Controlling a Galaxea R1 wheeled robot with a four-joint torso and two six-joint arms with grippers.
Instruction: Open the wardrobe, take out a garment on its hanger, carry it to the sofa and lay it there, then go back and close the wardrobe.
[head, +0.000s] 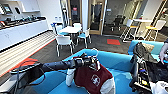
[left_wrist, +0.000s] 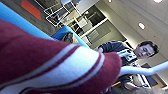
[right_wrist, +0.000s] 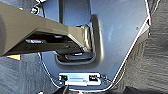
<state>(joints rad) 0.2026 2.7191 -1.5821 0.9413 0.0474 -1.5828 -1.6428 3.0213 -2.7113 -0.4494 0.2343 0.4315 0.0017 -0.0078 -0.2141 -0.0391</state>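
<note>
**Jacket held out over the blue sofa**

The robot's left arm reaches in from the left side of the head view, stretched out low across the front of the sofa (head: 117, 62). Its left gripper (head: 93, 60) sits at the collar end of the garment (head: 93, 78), up where the hanger (head: 95, 50) curves in a thin white loop just above it. The fingers are closed on the hanger; the dark wrist hardware and the jacket's collar crowd together there. The dark red varsity jacket hangs directly below the gripper, its body with a round white crest facing the robot, one white sleeve drooping to the left of the body and the other bunched lower right. The jacket's lower part is over the bright blue seat, with the rounded backrest just behind it.

From the left wrist camera, the jacket's red knit edge with white stripes (left_wrist: 57, 62) lies right up against the lens, and a white bar of the hanger (left_wrist: 147, 70) pokes out beyond it.

A person (left_wrist: 130, 56) in a dark top stands beyond the sofa's far end; a hand (head: 163, 52) shows at the right edge of the head view. A dark jacket (head: 142, 52) is draped over the sofa's right end. Behind the sofa, a white table (head: 70, 29) with white chairs (head: 63, 41) stands on the dark floor.

The right gripper is open.
</note>
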